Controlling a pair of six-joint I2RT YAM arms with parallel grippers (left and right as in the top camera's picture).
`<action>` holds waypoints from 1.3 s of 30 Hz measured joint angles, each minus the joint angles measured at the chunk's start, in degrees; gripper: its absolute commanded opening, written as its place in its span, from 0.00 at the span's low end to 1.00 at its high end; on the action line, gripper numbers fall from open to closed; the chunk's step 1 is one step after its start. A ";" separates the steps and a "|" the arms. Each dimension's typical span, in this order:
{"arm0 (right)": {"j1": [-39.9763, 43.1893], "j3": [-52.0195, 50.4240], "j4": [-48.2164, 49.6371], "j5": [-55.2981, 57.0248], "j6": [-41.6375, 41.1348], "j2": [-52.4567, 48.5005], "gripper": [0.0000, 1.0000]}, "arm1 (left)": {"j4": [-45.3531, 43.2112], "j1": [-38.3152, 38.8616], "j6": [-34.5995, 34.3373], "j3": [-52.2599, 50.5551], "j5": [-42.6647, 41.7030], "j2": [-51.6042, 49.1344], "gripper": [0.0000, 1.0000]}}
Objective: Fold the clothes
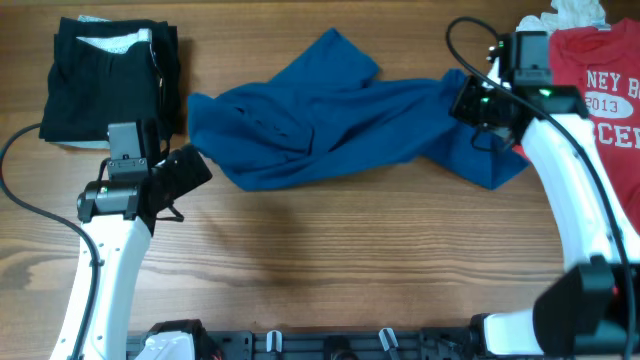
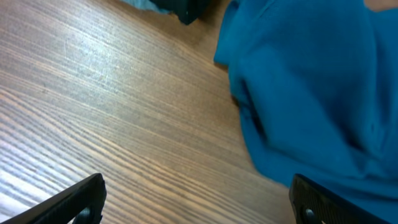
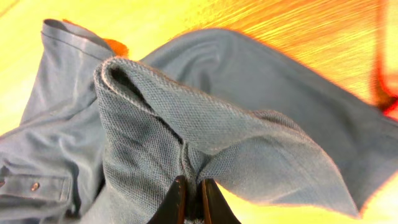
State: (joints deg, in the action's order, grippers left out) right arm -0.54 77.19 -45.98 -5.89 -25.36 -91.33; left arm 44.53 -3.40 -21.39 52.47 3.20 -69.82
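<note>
so the blue polo shirt [image 1: 340, 120] lies crumpled across the far middle of the wooden table [image 1: 320, 260], bumpy pique knit, two buttons showing. the right gripper [image 3: 191, 193] is pinched tight on a raised fold, and the left gripper [image 1: 188, 170] hangs wide open by its edge.

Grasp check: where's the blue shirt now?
Overhead: blue shirt crumpled mid-table, between black pile (left) and red tee (right), its right end pinched by the right end effector.
</note>
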 measured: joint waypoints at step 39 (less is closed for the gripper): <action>0.00 0.07 -3.08 2.12 2.08 -1.38 0.04 | -23.28 13.70 16.41 -7.43 -15.02 -23.21 0.81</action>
State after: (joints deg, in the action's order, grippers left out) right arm -0.54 77.25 -49.06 -3.77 -23.29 -92.71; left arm 21.26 10.31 -4.97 45.04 -11.81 -93.03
